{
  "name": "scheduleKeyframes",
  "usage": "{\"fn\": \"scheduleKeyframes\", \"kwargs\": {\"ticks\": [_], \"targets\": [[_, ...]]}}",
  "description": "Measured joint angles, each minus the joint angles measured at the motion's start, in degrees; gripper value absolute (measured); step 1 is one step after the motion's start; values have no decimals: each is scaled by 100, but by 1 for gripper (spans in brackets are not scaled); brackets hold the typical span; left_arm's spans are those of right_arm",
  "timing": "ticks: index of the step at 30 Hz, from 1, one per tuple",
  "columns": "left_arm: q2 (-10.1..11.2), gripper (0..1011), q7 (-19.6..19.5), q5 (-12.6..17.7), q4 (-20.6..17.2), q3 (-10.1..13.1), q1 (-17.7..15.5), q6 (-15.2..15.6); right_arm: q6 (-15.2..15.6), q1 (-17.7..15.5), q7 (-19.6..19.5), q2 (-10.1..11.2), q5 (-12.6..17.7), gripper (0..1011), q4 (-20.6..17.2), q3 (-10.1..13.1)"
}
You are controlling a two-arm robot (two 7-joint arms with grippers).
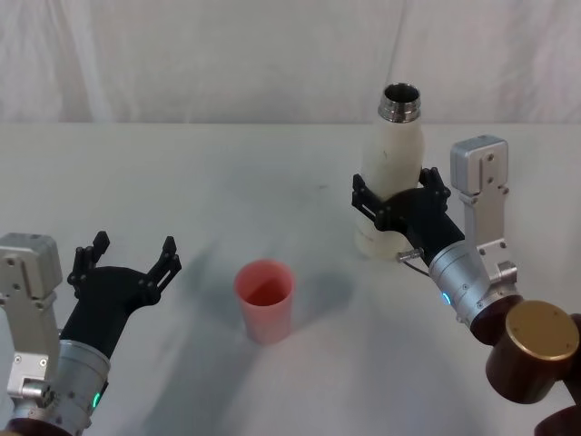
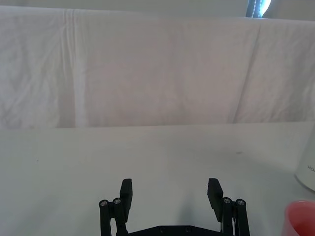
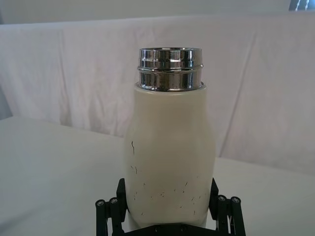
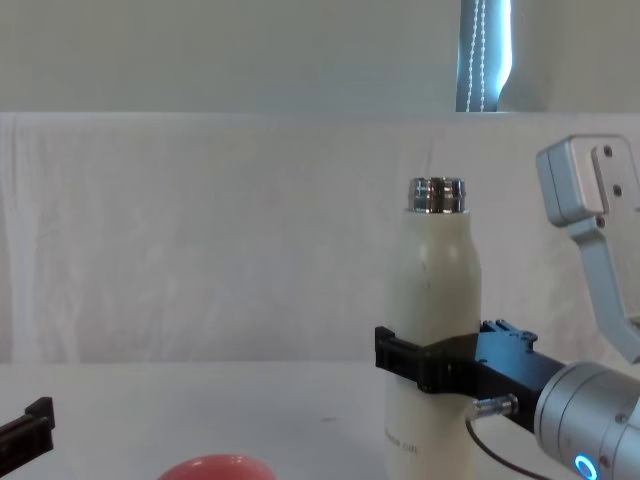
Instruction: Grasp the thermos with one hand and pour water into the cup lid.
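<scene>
While the left gripper [image 1: 127, 257] sits with fingers wide, the right gripper [image 1: 399, 192] fingers hug the upright thermos [image 1: 390, 173] beside the cup lid [image 1: 265, 299]

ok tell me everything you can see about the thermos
The thermos is a tall cream-white bottle with a rounded shoulder and a shiny threaded steel neck, its mouth open with no cap on. Fine dark scratches fleck its body, and small grey print sits near the base. It stands upright on the white table, to the robot's right of the pink cup lid. The right gripper is closed around its lower body, a finger on either side.
</scene>
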Motion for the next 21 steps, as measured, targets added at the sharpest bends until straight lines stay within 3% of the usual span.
{"fn": "scheduleKeyframes", "kwargs": {"ticks": [11, 21], "targets": [[0, 1001, 0, 0, 0, 0, 0, 0, 197, -173, 5, 125, -106, 950, -579, -65], [0, 1001, 0, 0, 0, 0, 0, 0, 267, -199, 20, 152, -106, 950, -706, -60]]}}
